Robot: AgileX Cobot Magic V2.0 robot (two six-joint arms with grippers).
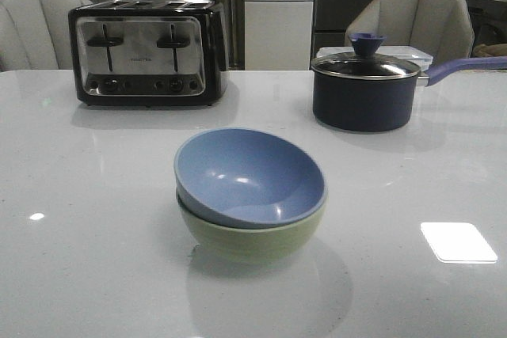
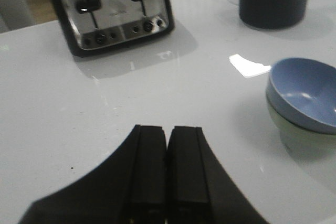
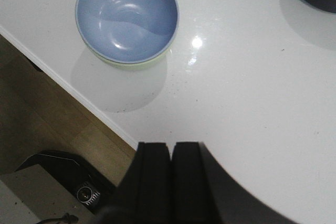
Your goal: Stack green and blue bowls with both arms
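Note:
The dusty blue bowl (image 1: pixel 249 176) sits nested inside the pale green bowl (image 1: pixel 253 239) at the middle of the white table, slightly tilted. The stack also shows in the left wrist view, blue bowl (image 2: pixel 307 93) over green bowl (image 2: pixel 296 140), and in the right wrist view, blue bowl (image 3: pixel 127 14) with a sliver of green bowl (image 3: pixel 131 65). No gripper shows in the front view. My left gripper (image 2: pixel 168 129) is shut and empty, apart from the bowls. My right gripper (image 3: pixel 171 145) is shut and empty, near the table's edge, apart from the bowls.
A black and chrome toaster (image 1: pixel 149 53) stands at the back left. A dark navy lidded saucepan (image 1: pixel 364 89) with a long handle stands at the back right. The table edge (image 3: pixel 79 95) and wooden floor (image 3: pixel 47 114) show in the right wrist view.

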